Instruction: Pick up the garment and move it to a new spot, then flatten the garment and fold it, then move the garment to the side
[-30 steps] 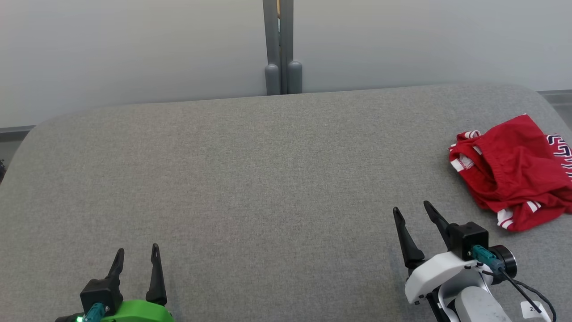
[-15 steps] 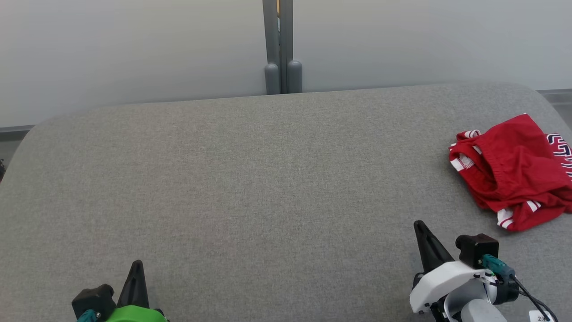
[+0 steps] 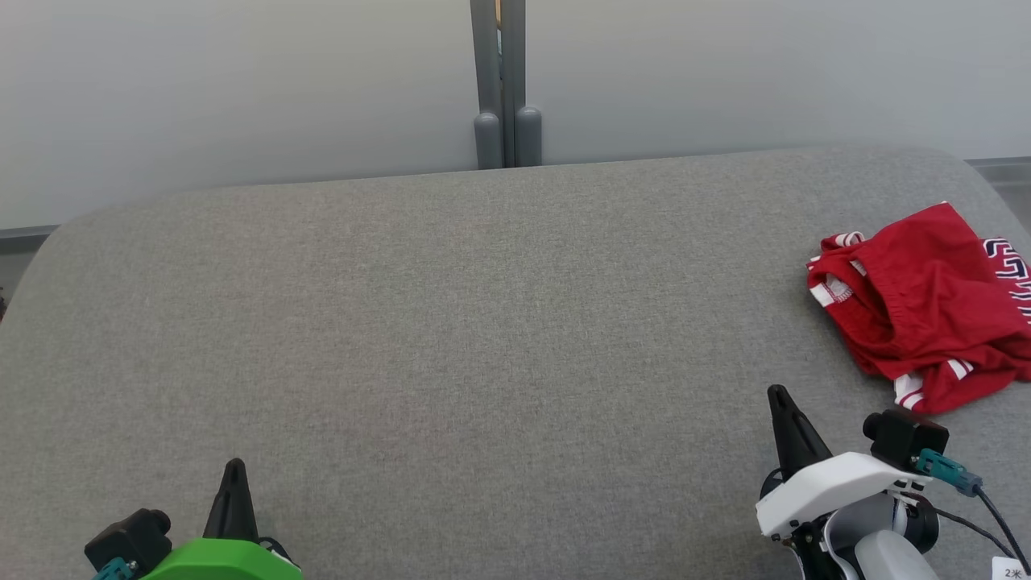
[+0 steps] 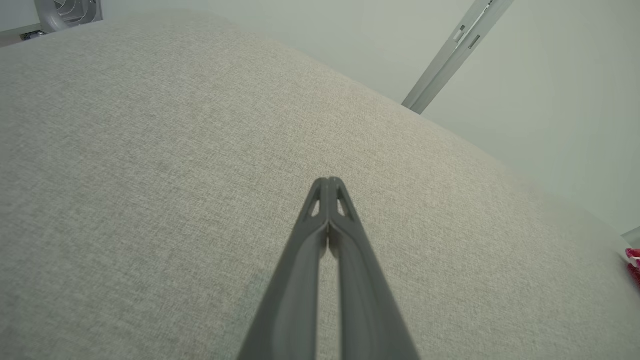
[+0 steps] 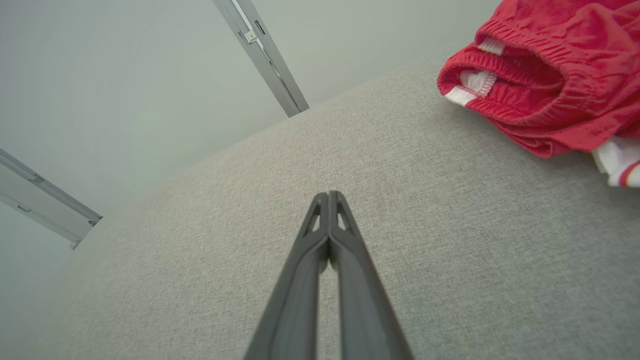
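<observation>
A crumpled red garment [image 3: 926, 302] with white trim and dark lettering lies at the far right of the grey padded table [image 3: 483, 322], running past that view's right edge. In the right wrist view the garment [image 5: 545, 85] sits at the upper right, its elastic waistband facing me. My right gripper [image 3: 780, 396] stands shut and empty near the front edge, to the left of and below the garment, and its tips [image 5: 328, 195] meet over bare fabric. At the lower left my left gripper [image 3: 234, 469] is shut on nothing, its tips [image 4: 328, 181] closed. A sliver of the garment [image 4: 634, 260] shows at the right edge.
Pale wall panels with a grey vertical post [image 3: 499, 80] stand behind the table's far edge. The table has rounded corners, and its right edge lies close beyond the garment. A grey fan-like fixture [image 4: 65, 12] shows past the table's far left corner.
Both grippers have closed from open to shut and drawn back toward the front edge. The right gripper has shifted slightly right. The garment has not moved.
</observation>
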You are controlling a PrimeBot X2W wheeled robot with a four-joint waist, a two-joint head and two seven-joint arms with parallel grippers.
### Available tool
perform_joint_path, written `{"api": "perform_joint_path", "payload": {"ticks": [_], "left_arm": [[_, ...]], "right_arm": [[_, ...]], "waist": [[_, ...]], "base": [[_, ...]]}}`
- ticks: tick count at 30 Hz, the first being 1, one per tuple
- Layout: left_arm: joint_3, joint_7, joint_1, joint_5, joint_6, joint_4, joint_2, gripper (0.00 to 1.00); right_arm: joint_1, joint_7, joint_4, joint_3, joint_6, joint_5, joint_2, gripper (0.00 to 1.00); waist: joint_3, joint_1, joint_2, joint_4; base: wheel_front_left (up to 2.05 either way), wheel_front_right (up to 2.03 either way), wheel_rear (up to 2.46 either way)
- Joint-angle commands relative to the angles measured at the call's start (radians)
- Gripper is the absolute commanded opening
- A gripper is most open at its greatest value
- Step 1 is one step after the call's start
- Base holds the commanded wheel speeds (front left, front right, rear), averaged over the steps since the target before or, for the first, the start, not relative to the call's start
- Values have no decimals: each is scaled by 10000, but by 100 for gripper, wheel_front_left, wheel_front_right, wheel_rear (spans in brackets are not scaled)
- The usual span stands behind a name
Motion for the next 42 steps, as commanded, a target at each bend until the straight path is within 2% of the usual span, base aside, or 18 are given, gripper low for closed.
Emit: {"api": "perform_joint_path", "payload": {"ticks": [1,13,42], "left_arm": [[45,80,-316,-396,-81,-193,47,0],[159,560,-436,-2219,-143,-454,59,0],[377,1491,-660,-5680,-267,-935,84,0]], "right_arm": [[-69,68,-227,-74,0,393,-32,0],[-4,510,-529,-327,1,2266,-42,0],[113,1364,-1092,-814,1,5830,-61,0]], "waist": [[2,0,0,-3],[27,0,0,-35],[86,0,0,-110]], "base": [[0,0,0],[0,0,0],[0,0,0]]}}
